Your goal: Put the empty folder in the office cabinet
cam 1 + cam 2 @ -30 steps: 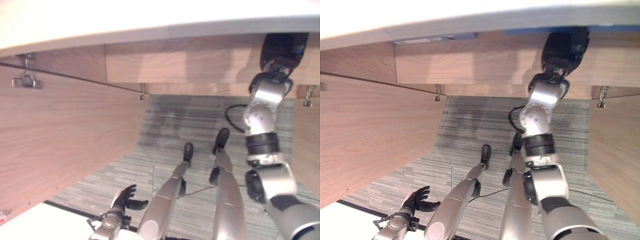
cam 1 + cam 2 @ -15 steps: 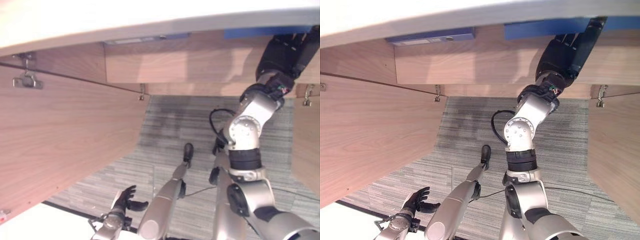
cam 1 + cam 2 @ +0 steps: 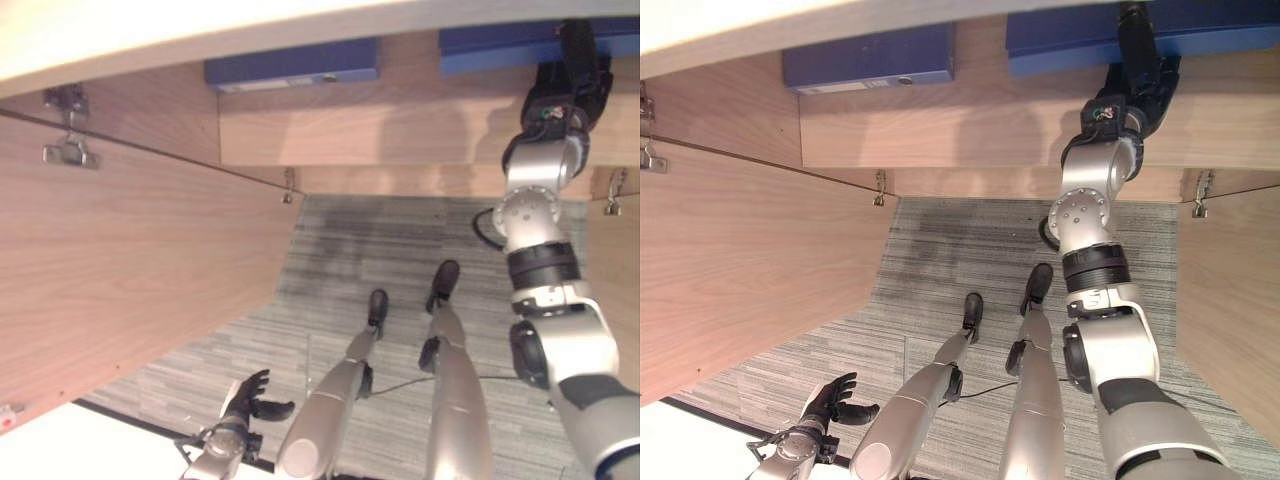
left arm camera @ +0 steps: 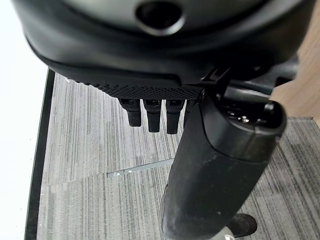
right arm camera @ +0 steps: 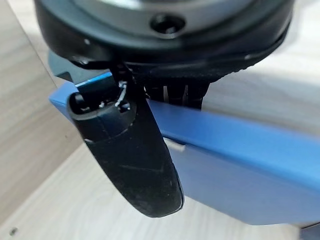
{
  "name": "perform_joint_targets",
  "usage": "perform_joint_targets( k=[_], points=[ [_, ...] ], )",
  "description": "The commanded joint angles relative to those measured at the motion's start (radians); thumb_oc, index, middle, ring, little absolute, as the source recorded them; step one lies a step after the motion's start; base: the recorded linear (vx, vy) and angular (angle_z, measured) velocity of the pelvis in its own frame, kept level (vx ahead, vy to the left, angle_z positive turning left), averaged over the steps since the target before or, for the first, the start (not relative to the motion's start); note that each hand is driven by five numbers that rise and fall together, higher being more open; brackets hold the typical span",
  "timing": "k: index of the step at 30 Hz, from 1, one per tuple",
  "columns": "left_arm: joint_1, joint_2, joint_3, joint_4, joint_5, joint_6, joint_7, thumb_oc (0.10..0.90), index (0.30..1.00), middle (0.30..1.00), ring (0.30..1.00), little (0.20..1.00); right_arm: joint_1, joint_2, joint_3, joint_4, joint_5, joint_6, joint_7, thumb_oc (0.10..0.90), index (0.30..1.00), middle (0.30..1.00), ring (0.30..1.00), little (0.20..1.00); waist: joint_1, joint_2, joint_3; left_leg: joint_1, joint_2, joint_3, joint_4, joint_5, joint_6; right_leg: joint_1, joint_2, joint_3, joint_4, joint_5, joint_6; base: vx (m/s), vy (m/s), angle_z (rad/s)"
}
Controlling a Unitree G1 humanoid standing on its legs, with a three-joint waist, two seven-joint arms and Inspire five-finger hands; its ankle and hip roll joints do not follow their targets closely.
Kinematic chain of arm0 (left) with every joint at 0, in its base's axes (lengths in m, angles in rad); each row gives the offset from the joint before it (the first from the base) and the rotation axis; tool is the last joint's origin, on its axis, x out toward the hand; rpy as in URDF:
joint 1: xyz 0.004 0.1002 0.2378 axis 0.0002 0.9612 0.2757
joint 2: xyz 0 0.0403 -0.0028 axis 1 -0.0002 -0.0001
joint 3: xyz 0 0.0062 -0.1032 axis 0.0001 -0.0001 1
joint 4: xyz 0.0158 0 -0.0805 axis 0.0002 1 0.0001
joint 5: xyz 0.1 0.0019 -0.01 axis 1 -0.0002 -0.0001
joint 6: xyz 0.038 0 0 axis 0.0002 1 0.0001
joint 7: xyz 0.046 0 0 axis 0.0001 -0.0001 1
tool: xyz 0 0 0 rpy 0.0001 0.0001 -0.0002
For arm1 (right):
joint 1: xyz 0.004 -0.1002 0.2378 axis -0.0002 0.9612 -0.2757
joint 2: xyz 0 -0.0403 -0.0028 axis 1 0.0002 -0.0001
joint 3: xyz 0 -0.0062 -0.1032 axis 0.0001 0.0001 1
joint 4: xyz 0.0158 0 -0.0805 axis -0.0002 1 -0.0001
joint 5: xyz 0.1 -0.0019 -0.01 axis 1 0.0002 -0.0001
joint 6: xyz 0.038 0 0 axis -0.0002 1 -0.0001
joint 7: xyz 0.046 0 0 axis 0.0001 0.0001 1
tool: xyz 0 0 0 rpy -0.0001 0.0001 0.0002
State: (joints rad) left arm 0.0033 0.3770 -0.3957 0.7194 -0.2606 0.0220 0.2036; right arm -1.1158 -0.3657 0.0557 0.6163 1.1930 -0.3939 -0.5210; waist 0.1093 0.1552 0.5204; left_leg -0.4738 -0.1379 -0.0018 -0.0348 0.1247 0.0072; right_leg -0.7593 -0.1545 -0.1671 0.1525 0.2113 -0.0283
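The big wooden office cabinet [image 3: 970, 130] was the largest thing, made of pale brown wood with a light top edge, and its wooden doors [image 3: 130, 270] stood open on both sides, with small metal hinges [image 3: 65, 152] on them. Below it lay the grey striped carpet floor [image 3: 960, 250]. Inside the cabinet, up at the top right, was the flat blue folder [image 3: 1060, 35]. It was a plain, deep blue, long and thin with straight edges, and it lay flat on the wooden shelf. Close up, in the right wrist view, the blue folder [image 5: 240, 165] looked smooth, with one sharp corner and a thin lighter blue line along its edge, and a step in the edge where one layer sat over another. A second dark blue folder with a pale strip on its edge [image 3: 868, 65] lay on the same shelf to the left, well apart from the first one. The robot's right hand [image 3: 1140, 70] reached up into the cabinet and was on the blue folder, with its thumb lying over the front of it and its fingers behind the folder's edge, but it was still open and not gripping the folder. The left hand [image 3: 250, 398] hung low near the floor, well away from the cabinet, with its fingers loose and holding nothing.
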Motion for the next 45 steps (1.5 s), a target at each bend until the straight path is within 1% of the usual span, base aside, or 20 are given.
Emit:
perform_joint_targets(
  k=[1,5,8,9,12,13,16,22,27,31,32,34,35,37,38,39,40,42,44,45],
  points=[
    [0.074,0.049,-0.047,0.031,0.015,0.020,0.010,0.800,0.900,0.900,0.900,0.900,-0.089,-0.010,0.085,0.001,-0.038,0.046,0.049,0.800,0.900,0.900,0.900,0.900,0.000,0.105,0.000,0.020,0.062,0.016,0.032,-0.128,-0.027,0.056,-0.006,0.064,0.023,-0.127,0.130,0.00,-0.007,-0.08],
    [0.074,0.039,-0.045,0.022,0.016,0.023,0.014,0.800,0.900,0.900,0.900,0.900,-0.052,0.045,0.084,0.021,-0.016,0.070,0.069,0.800,0.900,0.900,0.900,0.900,0.003,0.111,0.000,0.023,0.065,0.015,0.014,-0.118,-0.027,0.058,-0.005,0.061,0.011,-0.123,0.131,0.00,-0.002,-0.03],
    [0.074,0.037,-0.045,0.005,0.024,0.020,0.003,0.800,0.900,0.900,0.900,0.900,-0.018,0.079,0.147,0.034,0.035,0.131,0.149,0.800,0.900,0.900,0.900,0.900,0.012,0.118,0.000,0.029,0.066,0.015,0.004,-0.110,-0.030,0.063,-0.005,0.058,0.005,-0.119,0.129,0.00,0.000,0.00],
    [0.068,0.047,-0.047,-0.005,0.049,0.004,-0.019,0.800,0.900,0.900,0.900,0.900,0.023,0.059,0.286,0.075,0.026,0.228,0.238,0.800,0.900,0.900,0.900,0.900,0.019,0.111,0.000,0.029,0.069,0.015,0.001,-0.103,-0.034,0.064,-0.004,0.053,0.000,-0.115,0.127,0.00,0.000,0.00],
    [0.064,0.061,-0.046,-0.014,0.063,-0.006,-0.040,0.800,0.900,0.900,0.900,0.900,0.044,0.007,0.394,0.049,-0.027,0.298,0.309,0.800,0.900,0.900,0.900,0.900,0.017,0.103,0.000,0.028,0.071,0.015,-0.002,-0.098,-0.037,0.064,-0.004,0.047,-0.003,-0.112,0.125,0.00,-0.014,0.00],
    [0.057,0.073,-0.045,-0.022,0.077,-0.020,-0.050,0.800,0.900,0.900,0.900,0.900,0.048,-0.057,0.451,-0.011,-0.049,0.305,0.393,0.800,0.900,0.900,0.900,0.900,0.014,0.093,0.000,0.029,0.074,0.011,-0.010,-0.089,-0.040,0.067,-0.003,0.041,-0.009,-0.109,0.125,0.01,-0.050,0.02],
    [0.066,0.077,-0.039,-0.030,0.094,-0.024,-0.055,0.800,0.900,0.900,0.900,0.900,0.068,-0.065,0.450,-0.043,-0.026,0.291,0.455,0.800,0.900,0.900,0.900,0.900,0.018,0.093,-0.001,0.052,0.079,0.001,-0.022,-0.100,-0.043,0.088,0.001,0.041,-0.009,-0.128,0.134,0.05,-0.021,0.07],
    [0.074,0.075,-0.025,-0.032,0.118,-0.031,-0.056,0.800,0.900,0.900,0.900,0.900,0.096,-0.080,0.439,-0.098,-0.011,0.264,0.509,0.800,0.900,0.900,0.900,0.900,0.015,0.092,0.000,0.040,0.077,0.005,-0.025,-0.082,-0.041,0.078,-0.002,0.036,-0.016,-0.104,0.128,0.00,-0.002,0.00],
    [0.090,0.072,-0.013,-0.031,0.135,-0.032,-0.059,0.800,0.900,0.900,0.900,0.900,0.131,-0.070,0.426,-0.130,0.016,0.250,0.551,0.800,0.900,0.900,0.900,0.900,0.018,0.101,0.000,0.063,0.081,0.001,-0.030,-0.099,-0.044,0.096,0.000,0.038,-0.010,-0.129,0.136,0.03,0.000,-0.01],
    [0.092,0.079,0.001,-0.021,0.143,-0.041,-0.067,0.800,0.900,0.900,0.900,0.900,0.122,-0.128,0.460,-0.115,-0.043,0.272,0.565,0.800,0.900,0.900,0.900,0.900,0.018,0.098,0.000,0.062,0.082,0.001,-0.031,-0.097,-0.046,0.094,-0.002,0.037,-0.011,-0.128,0.137,0.00,0.000,0.00],
    [0.088,0.082,0.004,-0.016,0.141,-0.043,-0.072,0.800,0.900,0.900,0.900,0.900,0.109,-0.158,0.470,-0.097,-0.079,0.285,0.558,0.800,0.900,0.900,0.900,0.900,0.016,0.095,0.000,0.062,0.083,0.002,-0.032,-0.096,-0.047,0.094,-0.003,0.035,-0.013,-0.127,0.138,0.00,0.000,0.00],
    [0.071,0.087,0.005,0.010,0.130,-0.044,-0.084,0.800,0.900,0.900,0.900,0.900,0.049,-0.263,0.498,0.016,-0.274,0.357,0.505,0.800,0.900,0.900,0.900,0.900,0.006,0.081,0.000,0.056,0.083,0.002,-0.037,-0.092,-0.048,0.088,-0.001,0.035,-0.019,-0.122,0.141,-0.01,-0.003,0.04],
    [0.070,0.086,0.005,0.011,0.130,-0.045,-0.084,0.800,0.900,0.900,0.900,0.900,0.048,-0.263,0.499,0.018,-0.274,0.357,0.505,0.800,0.900,0.900,0.900,0.900,0.006,0.081,0.000,0.056,0.083,0.002,-0.038,-0.092,-0.048,0.087,-0.001,0.035,-0.019,-0.122,0.141,-0.01,0.000,0.04],
    [0.062,0.086,-0.006,0.036,0.128,-0.043,-0.075,0.800,0.900,0.900,0.900,0.900,-0.037,-0.319,0.554,0.095,-0.439,0.406,0.462,0.800,0.900,0.900,0.900,0.900,0.000,0.064,0.000,0.050,0.086,0.004,-0.045,-0.086,-0.049,0.086,0.000,0.031,-0.030,-0.115,0.141,0.00,0.001,0.02],
    [0.061,0.085,-0.005,0.036,0.128,-0.043,-0.075,0.800,0.900,0.900,0.900,0.900,-0.039,-0.319,0.555,0.096,-0.439,0.406,0.463,0.800,0.900,0.900,0.900,0.900,0.000,0.065,0.000,0.050,0.086,0.004,-0.045,-0.086,-0.049,0.085,0.000,0.031,-0.030,-0.115,0.141,0.00,0.000,0.00],
    [0.064,0.090,-0.010,0.041,0.126,-0.045,-0.057,0.800,0.900,0.900,0.900,0.900,-0.126,-0.361,0.624,0.150,-0.603,0.443,0.442,0.800,0.900,0.900,0.900,0.900,-0.005,0.052,0.000,0.047,0.087,0.005,-0.049,-0.083,-0.049,0.084,0.001,0.028,-0.036,-0.110,0.141,-0.06,0.002,0.01],
    [0.061,0.091,-0.012,0.041,0.121,-0.048,-0.048,0.800,0.900,0.900,0.900,0.900,-0.180,-0.378,0.665,0.199,-0.693,0.459,0.436,0.800,0.900,0.900,0.900,0.900,-0.009,0.042,0.000,0.022,0.083,0.010,-0.042,-0.069,-0.046,0.066,-0.003,0.024,-0.041,-0.086,0.133,0.00,0.000,0.00],
    [0.064,0.092,-0.016,0.038,0.117,-0.049,-0.043,0.800,0.900,0.900,0.900,0.900,-0.209,-0.382,0.689,0.240,-0.749,0.472,0.433,0.800,0.900,0.900,0.900,0.900,-0.009,0.044,0.000,0.041,0.088,0.005,-0.048,-0.083,-0.049,0.082,0.002,0.025,-0.038,-0.107,0.140,0.00,0.001,0.06],
    [0.059,0.097,-0.029,0.034,0.089,-0.059,-0.026,0.800,0.900,0.900,0.900,0.900,-0.353,-0.384,0.796,0.460,-0.979,0.512,0.431,0.800,0.900,0.900,0.900,0.900,-0.009,0.033,0.000,0.019,0.083,0.010,-0.045,-0.066,-0.048,0.072,-0.002,0.017,-0.051,-0.080,0.134,-0.05,0.001,0.07],
    [0.058,0.096,-0.028,0.034,0.089,-0.059,-0.026,0.800,0.900,0.900,0.900,0.900,-0.354,-0.384,0.797,0.461,-0.979,0.511,0.432,0.800,0.900,0.900,0.900,0.900,-0.009,0.034,0.000,0.019,0.083,0.010,-0.045,-0.066,-0.048,0.072,-0.002,0.017,-0.051,-0.080,0.134,0.01,0.002,0.05]
  ],
)
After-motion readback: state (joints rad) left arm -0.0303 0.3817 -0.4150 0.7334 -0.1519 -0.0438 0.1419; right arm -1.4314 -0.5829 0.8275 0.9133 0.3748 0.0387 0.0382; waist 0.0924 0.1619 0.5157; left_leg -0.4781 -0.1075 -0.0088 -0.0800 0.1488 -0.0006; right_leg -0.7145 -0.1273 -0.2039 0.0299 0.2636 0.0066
